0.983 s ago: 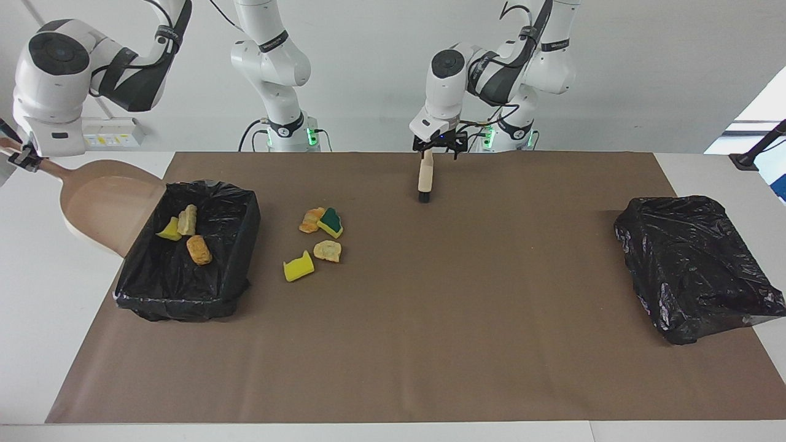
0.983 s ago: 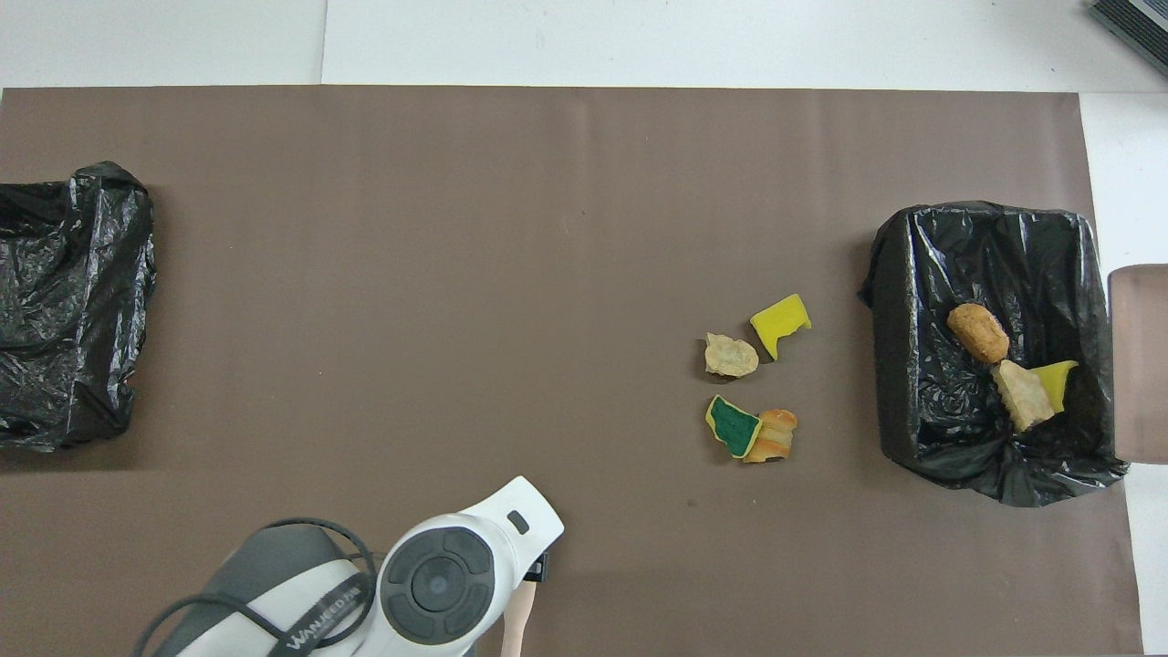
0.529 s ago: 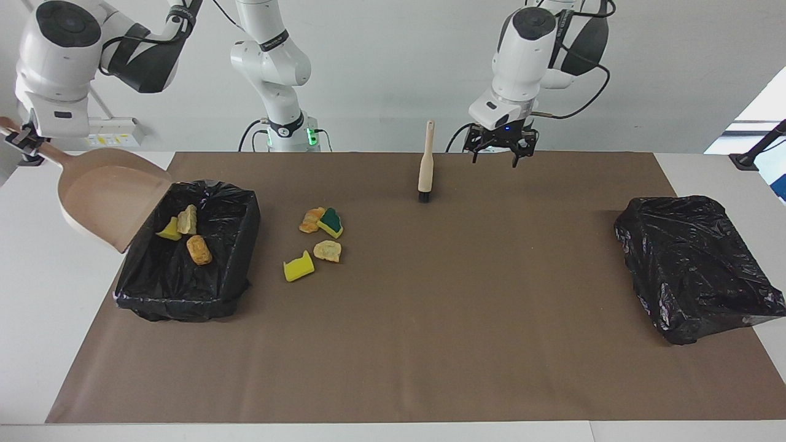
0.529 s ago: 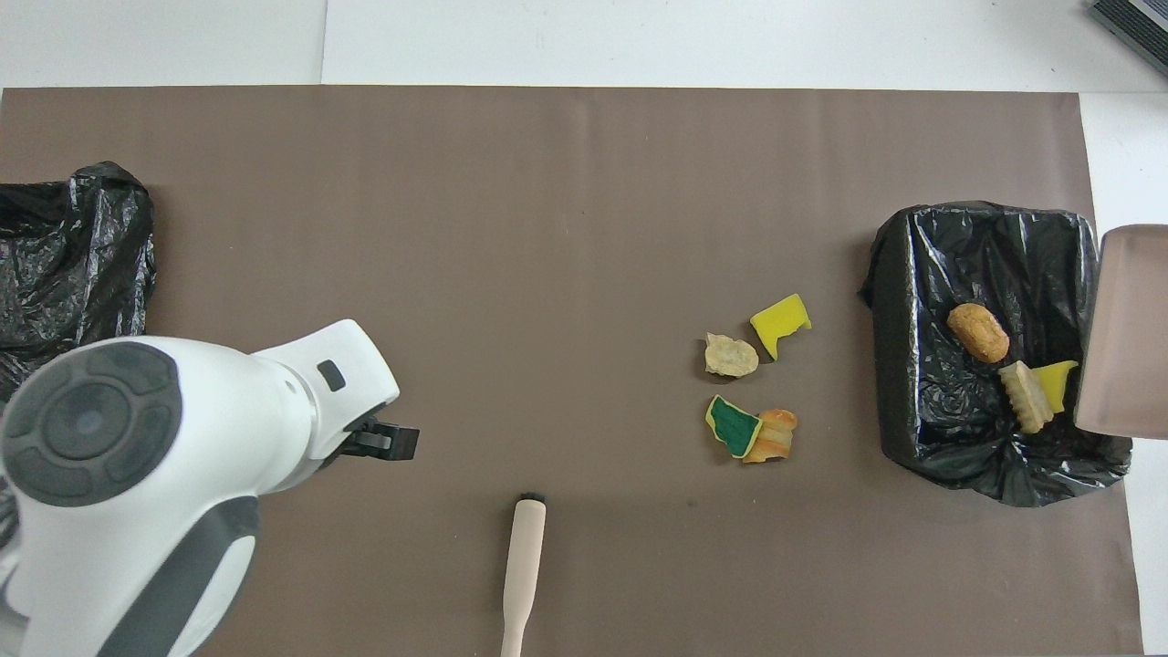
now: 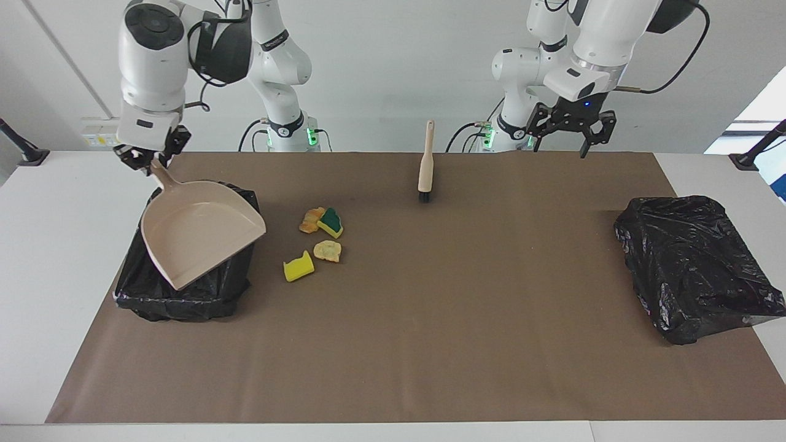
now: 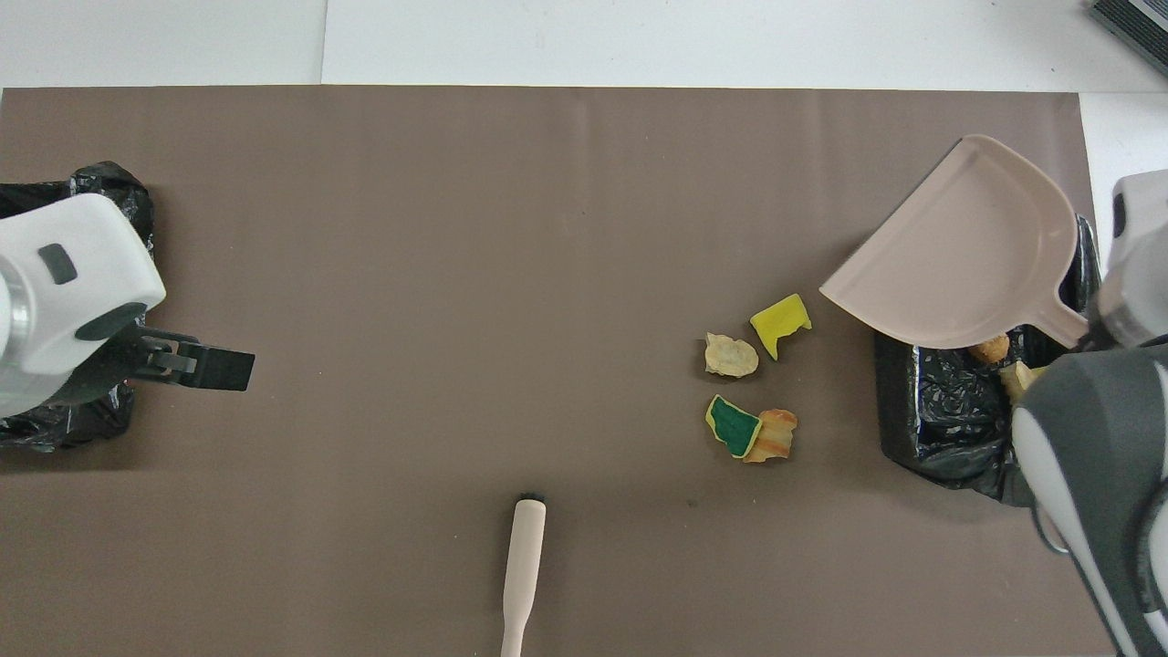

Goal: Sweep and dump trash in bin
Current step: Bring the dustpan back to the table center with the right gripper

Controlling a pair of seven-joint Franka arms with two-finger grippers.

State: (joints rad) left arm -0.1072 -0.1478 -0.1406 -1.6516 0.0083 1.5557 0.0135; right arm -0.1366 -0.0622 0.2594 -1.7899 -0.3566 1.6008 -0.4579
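I hold the dustpan (image 5: 199,236) by its handle in the right gripper (image 5: 149,161), fingers clamped on the handle, the pan raised over the bin (image 5: 184,294) at the right arm's end of the table. The pan looks empty, and it hides most of the bin's inside. Four pieces of trash (image 5: 319,240) lie on the brown mat (image 5: 393,344) just beside the bin, toward the left arm from the pan's lip, well clear of both grippers. The risk I see: bringing the pan down could snag the bin's loose black liner and drag it, or its lip could scatter the four pieces. The left gripper (image 5: 568,130) hangs empty with fingers spread, above the mat's edge, to one side of the brush (image 5: 425,164) lying there; without the brush, nothing gets swept.
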